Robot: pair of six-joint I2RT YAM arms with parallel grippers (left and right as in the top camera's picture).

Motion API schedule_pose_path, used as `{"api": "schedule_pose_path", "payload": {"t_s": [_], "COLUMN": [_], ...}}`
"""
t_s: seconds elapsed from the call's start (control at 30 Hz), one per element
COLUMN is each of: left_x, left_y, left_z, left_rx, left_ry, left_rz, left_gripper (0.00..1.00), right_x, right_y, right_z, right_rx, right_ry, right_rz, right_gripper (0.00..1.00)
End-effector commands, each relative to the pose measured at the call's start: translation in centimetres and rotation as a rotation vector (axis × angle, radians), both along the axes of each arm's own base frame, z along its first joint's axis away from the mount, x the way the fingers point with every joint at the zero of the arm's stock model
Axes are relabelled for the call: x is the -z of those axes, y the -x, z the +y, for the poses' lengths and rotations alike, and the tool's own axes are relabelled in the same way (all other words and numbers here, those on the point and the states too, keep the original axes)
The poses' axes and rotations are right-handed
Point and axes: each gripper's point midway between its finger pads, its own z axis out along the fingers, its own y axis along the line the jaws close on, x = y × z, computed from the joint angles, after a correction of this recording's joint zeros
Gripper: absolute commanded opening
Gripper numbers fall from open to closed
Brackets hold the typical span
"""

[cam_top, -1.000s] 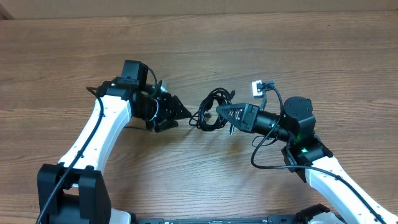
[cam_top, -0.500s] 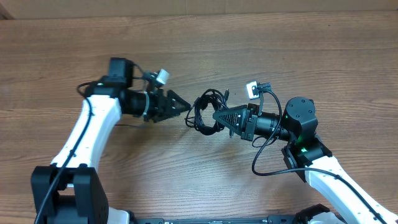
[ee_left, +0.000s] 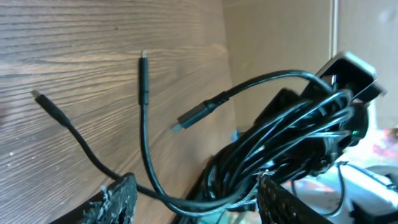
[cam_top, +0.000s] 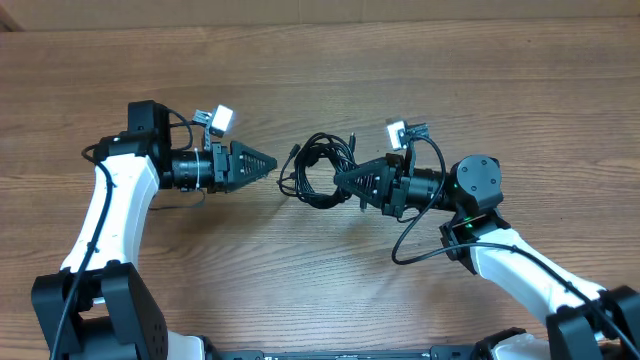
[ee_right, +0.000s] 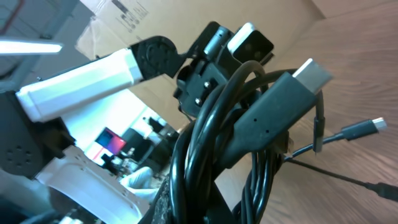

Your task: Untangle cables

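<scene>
The left arm [cam_top: 110,210] has swung outward, its left fingers [ee_left: 118,202] now open just short of the cables [cam_top: 318,172], which remain one tangled coil (a few plug ends trailing loose) pinched in the closed right fingers [cam_top: 360,182] over the middle of the surface [cam_top: 320,60], so nearly all the untangling is left.

Robotics lab, wood-grain table [cam_top: 330,90], cardboard box [ee_right: 168,18], glowing screen [ee_right: 109,142]
</scene>
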Motion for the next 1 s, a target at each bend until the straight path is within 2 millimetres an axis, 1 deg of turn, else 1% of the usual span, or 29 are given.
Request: {"api": "schedule_pose_path", "payload": {"t_s": [0.0,0.07,0.2,0.27,0.37,0.4,0.5,0.6,0.67,0.77,0.93,0.97], "left_x": [1.6,2.2,2.4,3.2,4.7,4.9,4.8,4.6,4.5,4.7,5.0,5.0], "left_y": [0.2,0.4,0.5,0.3,-0.4,-0.6,-0.8,-0.5,-0.3,-0.4,-0.9,-0.9], "left_z": [-0.1,-0.4,-1.4,-1.6,-1.3,-1.3,-2.2,-3.1,-3.3,-3.1,-0.8,-0.2], "left_rx": [0.043,0.058,0.09,0.077,0.015,0.0,0.003,0.03,0.039,0.036,-0.024,-0.032], "left_ry": [-0.112,-0.147,-0.166,-0.215,-0.321,-0.336,-0.334,-0.318,-0.314,-0.324,-0.343,-0.343], "left_rz": [-0.049,-0.044,-0.056,-0.031,0.044,0.058,0.045,0.037,0.04,0.036,0.064,0.069], "left_gripper": [0.61,0.61,0.6,0.58,0.59,0.6,0.62,0.62,0.61,0.61,0.59,0.6], "right_x": [-1.0,-1.0,-1.0,-1.0,-1.0,-1.0,-1.0,-1.0,-1.0,-1.0,-1.0,-0.9], "right_y": [-0.2,-0.2,-0.2,-0.2,-0.2,-0.2,-0.2,-0.2,-0.2,-0.2,-0.2,-0.2], "right_z": [0.2,0.2,0.2,0.2,0.2,0.2,0.2,0.2,0.2,0.2,0.2,0.2], "right_rx": [-0.021,-0.022,-0.023,-0.023,-0.023,-0.023,-0.023,-0.023,-0.023,-0.023,-0.023,-0.023], "right_ry": [-0.028,-0.027,-0.031,-0.031,-0.031,-0.031,-0.031,-0.031,-0.031,-0.031,-0.03,-0.03], "right_rz": [0.043,0.045,0.066,0.066,0.066,0.066,0.067,0.066,0.066,0.066,0.067,0.07], "right_gripper": [0.04,0.04,0.04,0.04,0.04,0.04,0.04,0.04,0.04,0.04,0.04,0.04]}}
